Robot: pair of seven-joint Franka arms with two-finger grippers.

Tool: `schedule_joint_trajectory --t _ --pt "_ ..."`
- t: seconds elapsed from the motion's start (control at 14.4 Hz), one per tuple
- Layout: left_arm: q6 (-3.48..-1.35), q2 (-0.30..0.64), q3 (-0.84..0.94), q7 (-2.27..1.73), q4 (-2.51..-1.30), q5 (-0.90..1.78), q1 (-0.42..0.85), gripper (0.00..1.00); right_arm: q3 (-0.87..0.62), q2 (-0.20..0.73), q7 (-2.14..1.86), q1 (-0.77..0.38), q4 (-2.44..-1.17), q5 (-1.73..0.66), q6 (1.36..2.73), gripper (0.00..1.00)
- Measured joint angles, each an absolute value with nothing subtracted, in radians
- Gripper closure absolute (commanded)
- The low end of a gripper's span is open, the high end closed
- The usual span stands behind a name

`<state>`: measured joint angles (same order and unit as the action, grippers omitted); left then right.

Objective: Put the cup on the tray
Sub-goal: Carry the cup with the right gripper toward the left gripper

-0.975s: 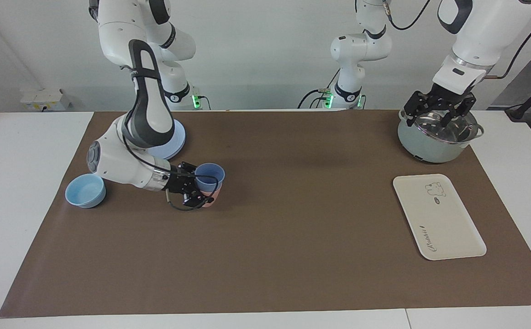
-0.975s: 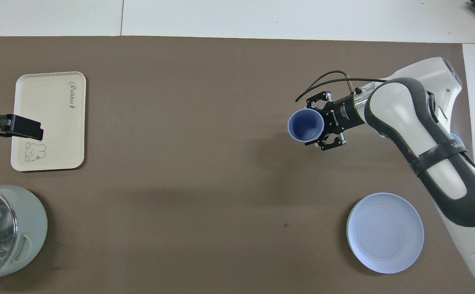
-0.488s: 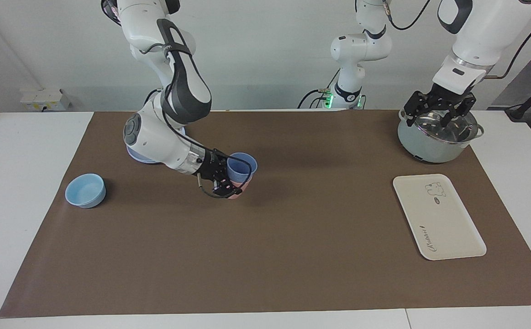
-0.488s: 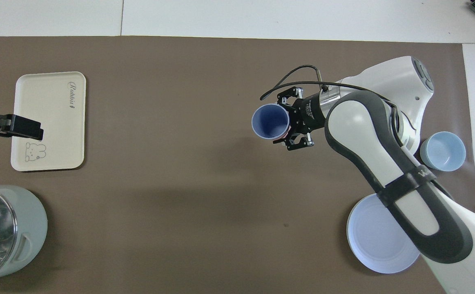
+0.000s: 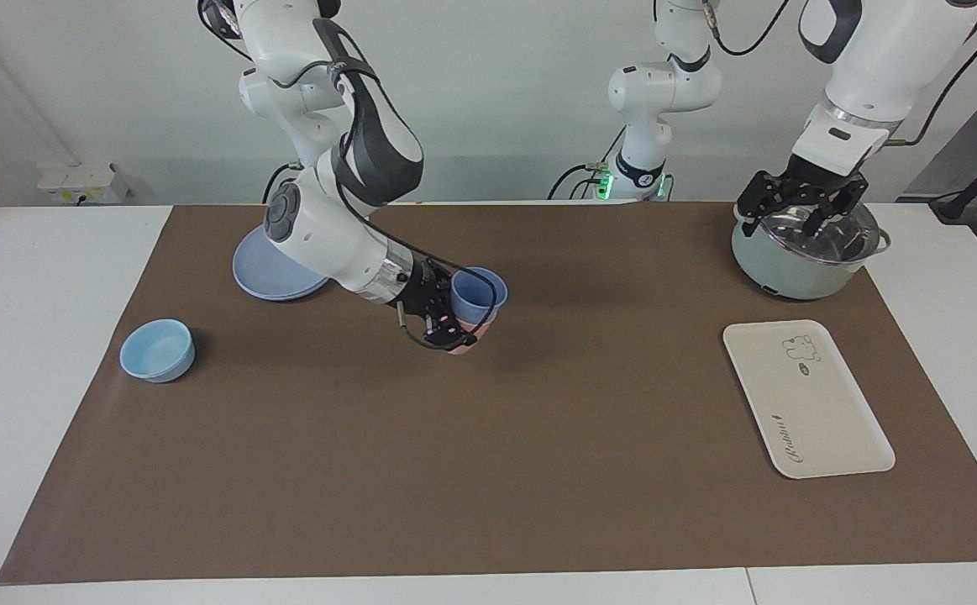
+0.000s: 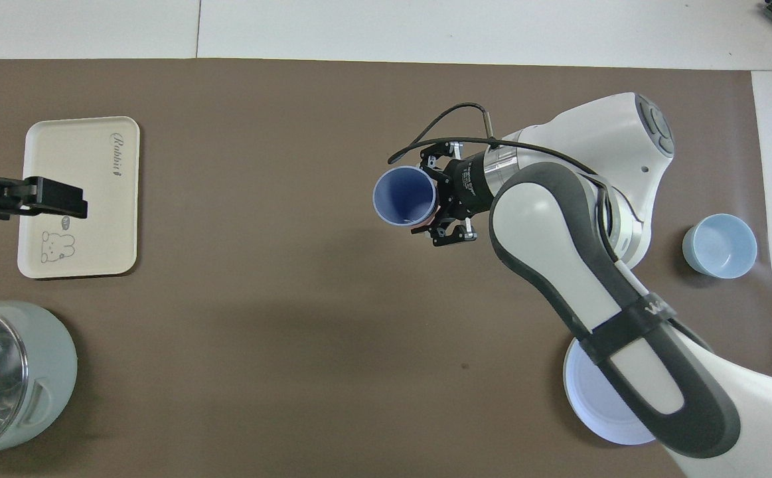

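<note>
the facing view shows a pink cup (image 5: 459, 344) under the cup (image 5: 475, 296), nearly hidden from overhead, where the cup's open mouth shows. the right claw (image 5: 446, 313) grips the cup in the air over the desk (image 5: 488, 470) middle, well apart from the tray (image 5: 807, 399) at the left arm's end. the left claw (image 5: 801, 202) waits over the tray, its fingers spread. a bowl (image 5: 157, 350) and a plate (image 5: 270, 273) sit at the right arm's end.

Bright, even overhead light, soft shadows on the mat (image 5: 488, 470), sharp focus.
</note>
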<state>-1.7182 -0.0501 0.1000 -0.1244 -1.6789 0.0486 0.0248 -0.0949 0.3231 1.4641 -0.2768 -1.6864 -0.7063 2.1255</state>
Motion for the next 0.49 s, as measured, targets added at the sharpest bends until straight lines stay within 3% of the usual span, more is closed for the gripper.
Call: schedule_joint_trajectory --t 0.21,0.49 --pt "-1.95 -0.089 0.114 -0.414 -1.824 0.122 0.184 0.02 -0.095 0.323 1.511 -0.318 -1.686 -0.706 2.187 1.0" --pt "-2.192 -0.112 0.118 -0.635 -1.932 0.222 0.34 0.09 -0.093 0.324 1.519 -0.325 -1.686 -0.706 2.199 1.0"
